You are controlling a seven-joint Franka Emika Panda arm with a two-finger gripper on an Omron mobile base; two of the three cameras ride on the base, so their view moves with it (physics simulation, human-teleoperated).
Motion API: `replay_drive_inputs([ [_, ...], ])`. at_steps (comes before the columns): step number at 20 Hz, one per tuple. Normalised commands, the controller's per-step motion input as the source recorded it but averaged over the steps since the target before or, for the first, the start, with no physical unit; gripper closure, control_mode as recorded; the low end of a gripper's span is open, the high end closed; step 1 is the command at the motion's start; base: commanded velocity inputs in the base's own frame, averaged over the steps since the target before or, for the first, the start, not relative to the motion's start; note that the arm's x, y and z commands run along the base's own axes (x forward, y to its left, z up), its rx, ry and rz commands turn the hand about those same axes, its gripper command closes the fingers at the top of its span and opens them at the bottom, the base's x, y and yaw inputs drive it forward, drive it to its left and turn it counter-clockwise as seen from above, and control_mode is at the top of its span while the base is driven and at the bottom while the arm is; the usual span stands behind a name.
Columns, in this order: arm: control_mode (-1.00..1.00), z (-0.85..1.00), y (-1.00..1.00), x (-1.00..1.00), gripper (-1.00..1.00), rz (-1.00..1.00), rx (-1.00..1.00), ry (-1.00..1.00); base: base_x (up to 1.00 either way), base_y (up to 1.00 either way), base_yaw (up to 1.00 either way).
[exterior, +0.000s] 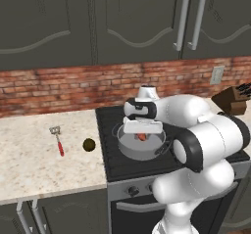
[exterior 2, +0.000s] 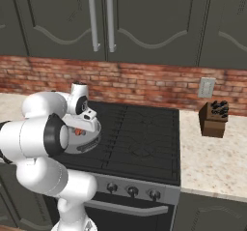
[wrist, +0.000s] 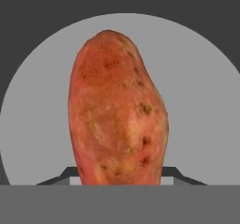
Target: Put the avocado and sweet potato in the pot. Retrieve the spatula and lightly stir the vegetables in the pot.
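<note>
My jaws are clamped on the sweet potato (wrist: 117,110), my gripper (exterior: 142,136) hanging right over the pot (exterior: 128,150) on the stove (exterior 2: 144,143). It's firm, stiff and light, I'd say; a mid-body hold suits it. The avocado (exterior: 88,145) waits on the counter (exterior: 34,154) beside the spatula (exterior: 58,139): round, likely to roll. Nothing blocks the drop.

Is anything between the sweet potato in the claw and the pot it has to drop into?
Nothing visible. The claw holds the sweet potato directly over the pot; in the hand view just bare grey pot floor lies behind it. The avocado sits on the counter.
</note>
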Motion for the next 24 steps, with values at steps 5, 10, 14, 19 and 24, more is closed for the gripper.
replay_drive_inputs([
  [5,-1.00,0.00,0.00,0.00,-1.00,0.00,0.00,0.00,0.00,0.00,0.00],
  [10,-1.00,0.00,0.00,0.00,-1.00,0.00,0.00,0.00,0.00,0.00,0.00],
  [14,-1.00,0.02,0.00,0.00,-1.00,0.00,0.00,0.00,0.00,0.00,0.00],
  [19,-1.00,0.52,0.26,-0.26,-1.00,0.00,0.00,-0.04,0.00,0.00,0.00],
  [24,-1.00,0.60,0.29,-0.49,-1.00,0.00,0.00,-0.07,0.00,0.00,0.00],
])
